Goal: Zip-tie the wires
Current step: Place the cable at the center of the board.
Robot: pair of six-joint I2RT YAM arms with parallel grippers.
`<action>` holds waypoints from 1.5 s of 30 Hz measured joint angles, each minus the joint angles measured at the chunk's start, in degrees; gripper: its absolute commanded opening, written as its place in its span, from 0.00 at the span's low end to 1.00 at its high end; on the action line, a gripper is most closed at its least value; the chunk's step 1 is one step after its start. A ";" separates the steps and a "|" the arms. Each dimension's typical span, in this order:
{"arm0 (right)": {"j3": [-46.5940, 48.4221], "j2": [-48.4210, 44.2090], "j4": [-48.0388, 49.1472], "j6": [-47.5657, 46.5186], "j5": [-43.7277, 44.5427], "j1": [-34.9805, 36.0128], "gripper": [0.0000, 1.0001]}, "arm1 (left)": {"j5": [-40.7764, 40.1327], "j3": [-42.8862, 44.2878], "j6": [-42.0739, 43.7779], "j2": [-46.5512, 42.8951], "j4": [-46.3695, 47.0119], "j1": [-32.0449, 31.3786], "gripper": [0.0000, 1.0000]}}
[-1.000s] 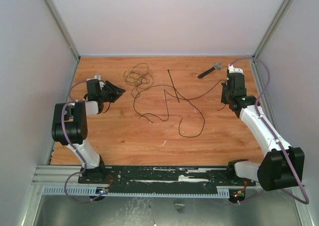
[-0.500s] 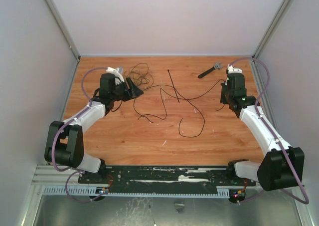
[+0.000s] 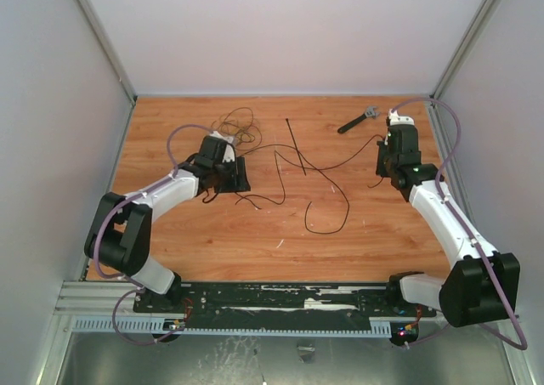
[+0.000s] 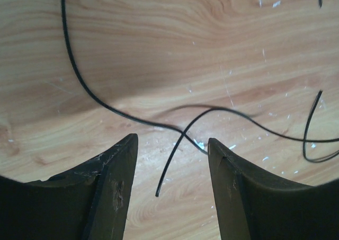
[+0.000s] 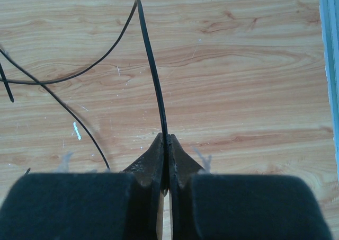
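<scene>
Left end effector (image 4: 172, 144) wide above wires (image 4: 184, 132) crossing: descend straight, close on free end. Right end effector (image 5: 165, 144) pinches strand.

A warm wood-grain surface (image 3: 255, 240) sits boxed in by plain pale grey walls (image 3: 280, 28), aluminium posts (image 3: 102, 41) at the back corners, a metal rail (image 3: 85, 304) along the near edge, evenly lit

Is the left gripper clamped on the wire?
No, the left wrist view shows the left gripper wide open, with a loose end of the wires lying ungripped in the gap.
</scene>
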 measured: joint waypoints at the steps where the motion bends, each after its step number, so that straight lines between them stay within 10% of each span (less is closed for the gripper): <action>1: 0.00 -0.13 0.02 0.00 0.00 0.00 0.00 | -0.31 0.02 0.28 0.04 -0.44 -0.52 0.61; 14: -0.04 -0.57 0.42 0.00 0.00 0.00 0.00 | -2.25 1.92 2.21 3.67 -5.53 -4.15 0.53; 27: -0.04 -0.87 0.94 0.00 0.02 0.00 0.00 | -4.09 2.84 2.93 4.31 -6.51 -5.25 0.01; 33: -0.04 -0.90 1.27 0.00 0.00 -0.15 0.00 | -5.90 3.58 2.01 -1.40 -6.75 -4.63 0.00; 45: 0.72 -0.87 6.29 4.83 -7.52 -18.36 0.00 | 0.68 -0.83 -6.47 -27.17 -2.58 29.53 0.00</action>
